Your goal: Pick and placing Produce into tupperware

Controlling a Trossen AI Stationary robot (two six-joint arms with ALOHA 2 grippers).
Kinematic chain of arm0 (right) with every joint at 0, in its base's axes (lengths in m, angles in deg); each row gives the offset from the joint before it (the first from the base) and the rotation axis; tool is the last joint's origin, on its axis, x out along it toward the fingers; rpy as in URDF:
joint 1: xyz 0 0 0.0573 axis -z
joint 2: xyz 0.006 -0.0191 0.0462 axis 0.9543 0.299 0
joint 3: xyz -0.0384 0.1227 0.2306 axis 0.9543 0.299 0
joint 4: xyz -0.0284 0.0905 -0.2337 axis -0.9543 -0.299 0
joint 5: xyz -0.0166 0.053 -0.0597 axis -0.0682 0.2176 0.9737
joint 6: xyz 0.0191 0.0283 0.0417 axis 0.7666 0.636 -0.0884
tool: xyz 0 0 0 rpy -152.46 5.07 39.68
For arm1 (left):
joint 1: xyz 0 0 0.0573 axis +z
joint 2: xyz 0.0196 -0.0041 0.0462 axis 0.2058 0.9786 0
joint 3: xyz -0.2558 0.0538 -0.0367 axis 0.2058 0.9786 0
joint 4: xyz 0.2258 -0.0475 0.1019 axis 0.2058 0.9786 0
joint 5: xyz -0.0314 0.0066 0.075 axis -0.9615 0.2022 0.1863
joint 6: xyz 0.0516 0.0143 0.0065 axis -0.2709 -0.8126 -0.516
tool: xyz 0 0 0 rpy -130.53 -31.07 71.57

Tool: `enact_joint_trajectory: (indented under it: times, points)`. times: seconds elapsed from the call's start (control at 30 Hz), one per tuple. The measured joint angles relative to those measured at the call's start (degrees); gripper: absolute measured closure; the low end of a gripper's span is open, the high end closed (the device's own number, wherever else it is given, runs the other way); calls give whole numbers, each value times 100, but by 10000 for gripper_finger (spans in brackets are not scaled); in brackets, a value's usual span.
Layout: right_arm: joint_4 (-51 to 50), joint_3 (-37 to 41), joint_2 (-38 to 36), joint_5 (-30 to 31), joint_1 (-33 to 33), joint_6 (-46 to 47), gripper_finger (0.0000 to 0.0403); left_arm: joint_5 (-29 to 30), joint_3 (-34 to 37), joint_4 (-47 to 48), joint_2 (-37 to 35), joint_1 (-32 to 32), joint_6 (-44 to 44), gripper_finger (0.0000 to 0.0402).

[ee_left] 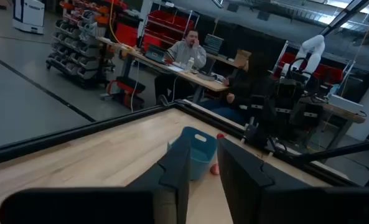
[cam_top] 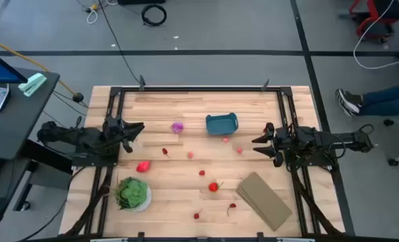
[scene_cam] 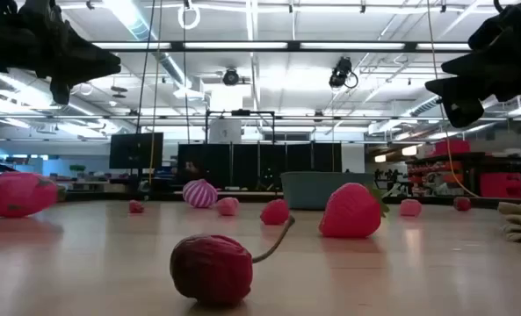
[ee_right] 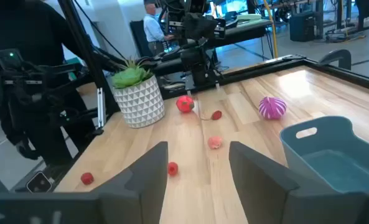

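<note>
We see the left gripper (cam_top: 140,126) at the left side of the high view, raised over the table (cam_top: 186,107) edge, its 2 fingers parted by a narrow gap and holding nothing. The right gripper (cam_top: 256,144) sits at the right side of that frame, level with the left one, its fingers spread wider and also empty.

The tupperware (cam_top: 221,123) stands in the upper middle of the high view, just right of center, and we see nothing inside it. A pink piece (cam_top: 226,140) lies just below its lower edge, close to but apart from the wall. The spiky purple piece (cam_top: 178,127) lies to the left of the tub, near it. Further produce is scattered across the middle and lower half of the frame: a large pink-red piece (cam_top: 143,166) at center left, a strawberry (cam_top: 214,187) below center, and small red pieces at (cam_top: 165,152), (cam_top: 202,173), (cam_top: 197,216) and (cam_top: 232,207), plus pale pink ones at (cam_top: 190,155) and (cam_top: 239,150).

In the low view a dark red cherry (scene_cam: 212,269) with a stem lies in the foreground.

A potted plant (cam_top: 132,193) stands at the lower left of the high view, and a tan block (cam_top: 264,199) lies at the lower right.
</note>
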Motion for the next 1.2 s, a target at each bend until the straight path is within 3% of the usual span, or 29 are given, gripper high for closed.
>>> enact_joint_trajectory:
  times: [1.2]
  points:
    - [2,0,0,-2,0,-2,223,1,0,2,0,0,0,313]
